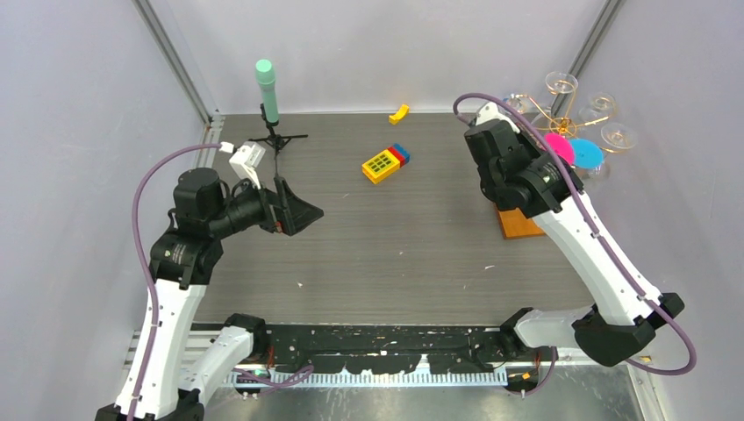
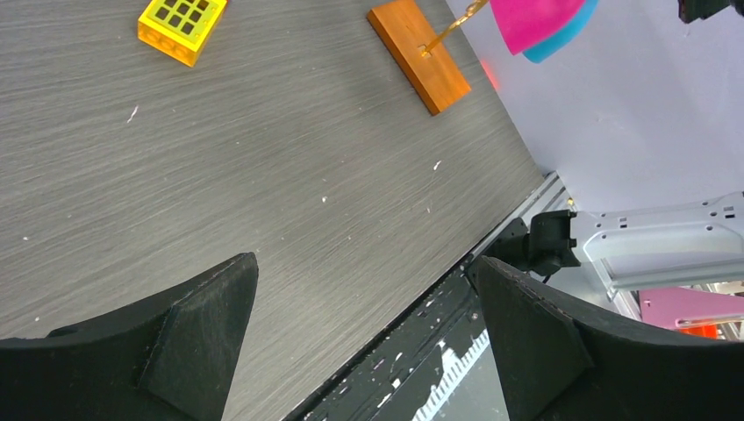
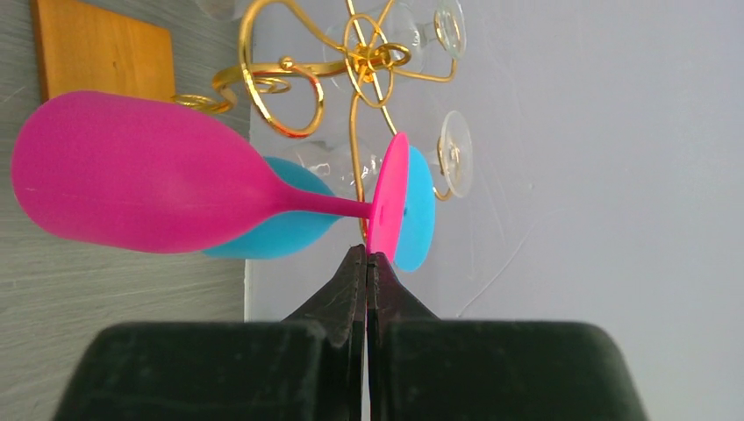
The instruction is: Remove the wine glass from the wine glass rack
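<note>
The wine glass rack (image 1: 568, 118) is gold wire with curled arms (image 3: 373, 57) on an orange-brown wooden base (image 1: 519, 224), at the table's right rear. A pink wine glass (image 3: 132, 175) hangs at it next to a blue one (image 3: 419, 210); several clear glasses (image 1: 561, 83) hang on other arms. My right gripper (image 3: 367, 256) is shut on the rim of the pink glass's foot (image 3: 389, 197). A gold arm runs just behind its stem; I cannot tell if they touch. My left gripper (image 2: 364, 263) is open and empty above the table's left side (image 1: 303, 213).
A yellow block toy (image 1: 382, 165) with blue and red bricks lies mid-table. A teal microphone (image 1: 267, 88) on a black stand is at the back left, a small yellow piece (image 1: 399, 112) at the back. Grey walls close in left, right and rear.
</note>
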Robot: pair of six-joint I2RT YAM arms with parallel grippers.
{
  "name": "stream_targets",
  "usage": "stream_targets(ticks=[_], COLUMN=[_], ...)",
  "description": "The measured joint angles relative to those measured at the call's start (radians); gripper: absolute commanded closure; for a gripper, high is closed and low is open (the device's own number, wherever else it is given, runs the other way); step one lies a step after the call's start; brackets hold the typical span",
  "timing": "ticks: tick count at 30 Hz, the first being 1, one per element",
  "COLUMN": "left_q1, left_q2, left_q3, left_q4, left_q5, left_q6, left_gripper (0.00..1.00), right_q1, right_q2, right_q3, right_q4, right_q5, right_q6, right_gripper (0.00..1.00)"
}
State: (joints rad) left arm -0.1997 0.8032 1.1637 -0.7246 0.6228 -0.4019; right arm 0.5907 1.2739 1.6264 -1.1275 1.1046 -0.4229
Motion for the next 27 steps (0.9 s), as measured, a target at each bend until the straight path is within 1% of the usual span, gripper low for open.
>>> stream_targets(ticks=[8,11,15,22,24,27], left_q1=[0.0,0.0,0.0,0.0,0.0,0.0], left_q2=[0.005,0.01,0.032,0.056,0.051,0.027], left_q3=[-0.027,-0.048,-0.037,-0.024,-0.026,-0.043], left_q4=[0.046,0.071,0.056,0.047,0.05,0.056], left_q5=[0.03,0.037,0.022,-0.002,-0.003,-0.052], left_q6=[-0.048,-0.074,-0.064,-0.069,-0.082,-0.128], left_gripper=[0.02,0.02,0.02,0.02,0.02,0.02], right_q1=[0.131,0.189,0.242,0.336,0.359,0.386], right_q2=[0.011,0.016,0.022,0.029,0.029,0.029], right_q3=[0.064,0.092,0.117,0.134,0.13,0.11], right_q4=[-0.162,-0.209,-0.24,-0.233,-0.201,-0.113], right_q5=[-0.007,-0.018,-0.037,-0.112,-0.146,-0.196], right_q6=[0.127,0.176,0.214,0.274,0.29,0.323], right_gripper=[1.0,1.0,1.0,1.0,1.0,1.0])
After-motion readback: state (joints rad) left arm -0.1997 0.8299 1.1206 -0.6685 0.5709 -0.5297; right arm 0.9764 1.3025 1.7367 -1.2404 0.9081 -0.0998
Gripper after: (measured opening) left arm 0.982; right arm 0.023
